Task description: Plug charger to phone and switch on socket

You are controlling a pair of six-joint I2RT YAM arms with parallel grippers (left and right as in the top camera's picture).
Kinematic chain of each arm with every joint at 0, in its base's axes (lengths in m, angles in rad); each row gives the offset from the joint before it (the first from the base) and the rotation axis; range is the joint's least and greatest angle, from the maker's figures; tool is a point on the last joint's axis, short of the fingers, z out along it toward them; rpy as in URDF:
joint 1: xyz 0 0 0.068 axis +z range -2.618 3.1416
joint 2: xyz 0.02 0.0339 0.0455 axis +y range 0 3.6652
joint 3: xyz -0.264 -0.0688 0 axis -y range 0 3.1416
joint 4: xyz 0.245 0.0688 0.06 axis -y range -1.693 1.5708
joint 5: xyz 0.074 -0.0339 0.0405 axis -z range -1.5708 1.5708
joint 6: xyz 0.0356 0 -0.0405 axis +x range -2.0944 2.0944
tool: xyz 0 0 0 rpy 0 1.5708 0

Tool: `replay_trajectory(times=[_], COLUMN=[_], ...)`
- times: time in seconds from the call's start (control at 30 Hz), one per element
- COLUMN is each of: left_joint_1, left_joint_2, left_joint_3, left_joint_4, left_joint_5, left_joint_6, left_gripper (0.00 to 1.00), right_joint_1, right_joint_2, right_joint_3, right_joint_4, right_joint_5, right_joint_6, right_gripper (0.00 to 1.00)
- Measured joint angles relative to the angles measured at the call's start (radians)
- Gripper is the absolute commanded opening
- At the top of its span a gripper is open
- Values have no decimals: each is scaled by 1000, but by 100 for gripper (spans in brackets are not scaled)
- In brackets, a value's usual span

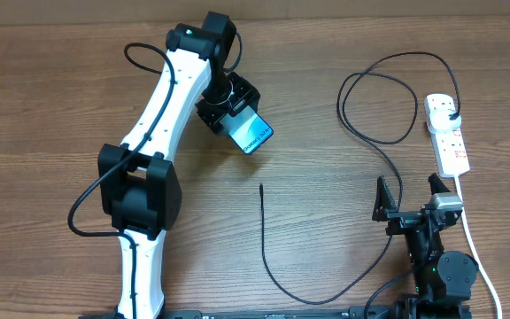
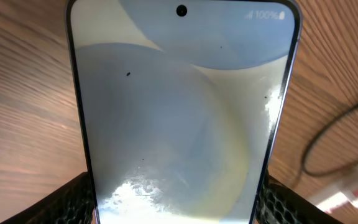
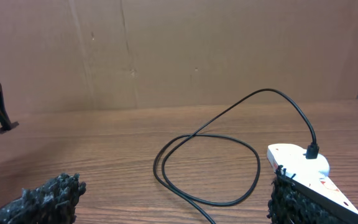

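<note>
**Inspector A:** Left arm, status?

**Inspector B:** The left end effector (image 1: 240, 128) is partly open, with the phone (image 1: 253, 135) clamped by its long edges between the fingers (image 2: 73, 202). The phone is tilted and its screen is lit.

**Inspector A:** Right arm?

**Inspector B:** The right end effector (image 1: 407, 190) is spread wide and holds nothing. It sits near the tabletop's (image 1: 60, 89) right edge, just below the socket (image 1: 454, 151).

**Inspector A:** Charger?

**Inspector B:** The charger (image 1: 264, 230) has its plug seated in the socket's far end. Its cable loops once, runs past the right end effector, curves along the near edge and ends mid-tabletop. The connector tip (image 1: 262, 188) lies free, below the phone and apart from it.

**Inspector A:** Socket switches?

**Inspector B:** Too small to read.
</note>
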Motion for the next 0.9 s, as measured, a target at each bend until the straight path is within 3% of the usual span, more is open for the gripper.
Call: replay_trajectory(times=[0.27, 0.9], left_joint_1=[-6, -6], left_joint_2=[0, 0], left_joint_3=[0, 0], left_joint_4=[10, 63], left_joint_5=[-96, -147], left_joint_6=[0, 0], left_gripper=[4, 4], right_joint_1=[0, 0], right_joint_2=[0, 0], right_joint_3=[0, 0], right_joint_4=[1, 1], right_joint_5=[0, 0], right_joint_6=[0, 0], right_gripper=[100, 100])
